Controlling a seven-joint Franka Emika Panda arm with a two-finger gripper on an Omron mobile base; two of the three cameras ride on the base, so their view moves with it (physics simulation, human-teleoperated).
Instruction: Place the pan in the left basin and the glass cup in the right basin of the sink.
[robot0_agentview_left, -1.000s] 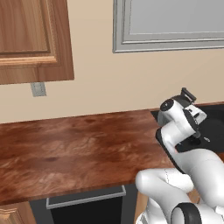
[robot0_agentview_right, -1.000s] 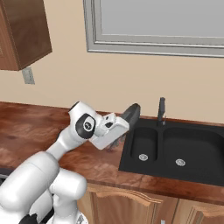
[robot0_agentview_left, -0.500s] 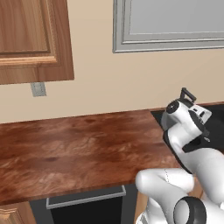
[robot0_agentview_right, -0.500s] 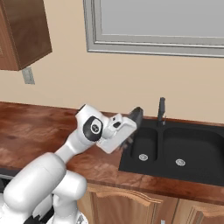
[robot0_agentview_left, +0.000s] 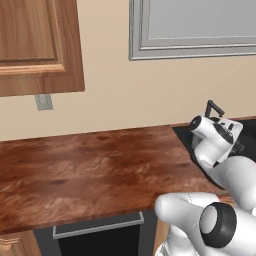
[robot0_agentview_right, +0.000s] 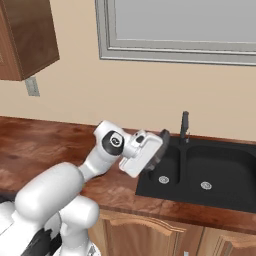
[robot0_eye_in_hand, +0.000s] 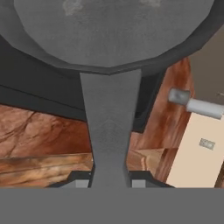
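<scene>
Even, bright rendered lighting; no glare. Soft gloss on brown countertop (robot0_agentview_left: 90, 170). Faint shadows only. Edges crisp, no blur, no lens distortion.

Mottled dark grey on the round cast-iron pan (robot0_eye_in_hand: 109, 39); matte black for the double-bowl sink (robot0_agentview_right: 210, 172); streaked reddish-brown across the wooden worktop (robot0_agentview_left: 90, 175).

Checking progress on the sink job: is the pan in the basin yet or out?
Out. The tool grips the pan by its handle, carried above the counter at the sink edge.
</scene>
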